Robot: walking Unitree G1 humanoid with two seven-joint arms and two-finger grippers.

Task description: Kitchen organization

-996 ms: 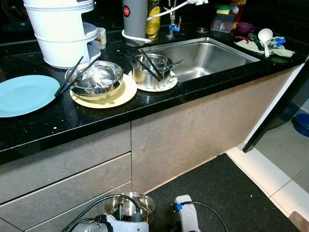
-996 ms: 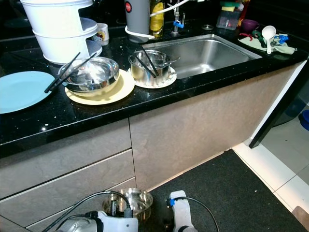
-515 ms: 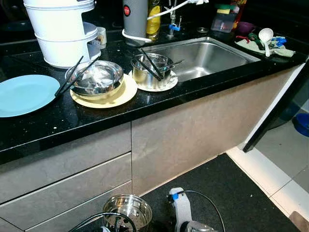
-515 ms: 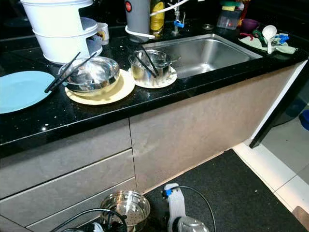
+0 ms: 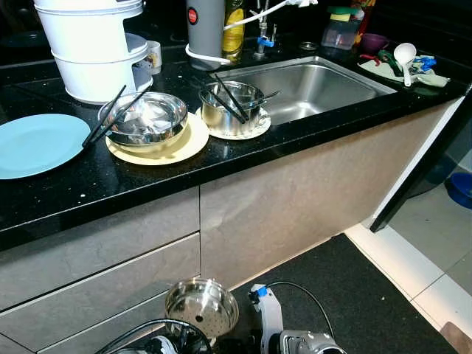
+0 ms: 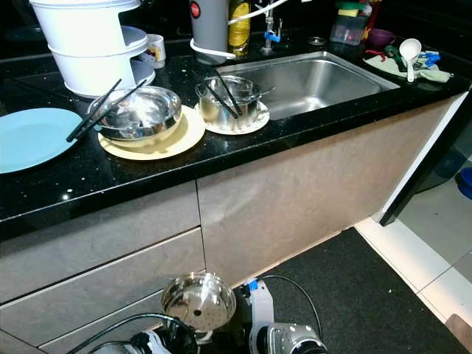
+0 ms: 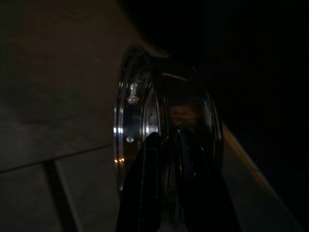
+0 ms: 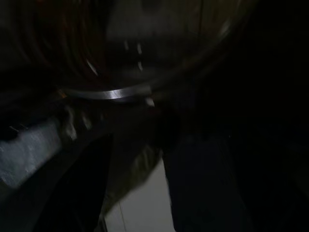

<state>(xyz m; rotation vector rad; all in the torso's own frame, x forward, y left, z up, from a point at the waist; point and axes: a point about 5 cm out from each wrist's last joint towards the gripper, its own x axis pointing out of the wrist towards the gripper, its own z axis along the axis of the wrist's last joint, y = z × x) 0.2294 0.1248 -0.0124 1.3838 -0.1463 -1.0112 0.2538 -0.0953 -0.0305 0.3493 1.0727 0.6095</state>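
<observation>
- left gripper (image 7: 166, 183) — its jaws are closed over the rim of a perforated steel steamer basket (image 5: 201, 305), one black finger on each side of the wall, as the left wrist view shows.
- the steamer basket is held low in front of the grey drawer fronts (image 5: 96, 251), tilted so its holed bottom faces up toward the head camera.
- right gripper (image 8: 145, 159) hangs low just beside the basket; the right wrist view is dark and blurred, so i cannot tell how its jaws stand.
- on the black desk (image 5: 147, 177): a steel bowl (image 5: 145, 120) on a yellow plate (image 5: 184, 144) with black chopsticks (image 5: 110, 116) across it — beside it a smaller steel pot (image 5: 230, 107) on a white saucer, also with chopsticks in it.
- a light blue plate (image 5: 37, 144) lies at the desk's left; the sink (image 5: 310, 85) is to the right.
</observation>
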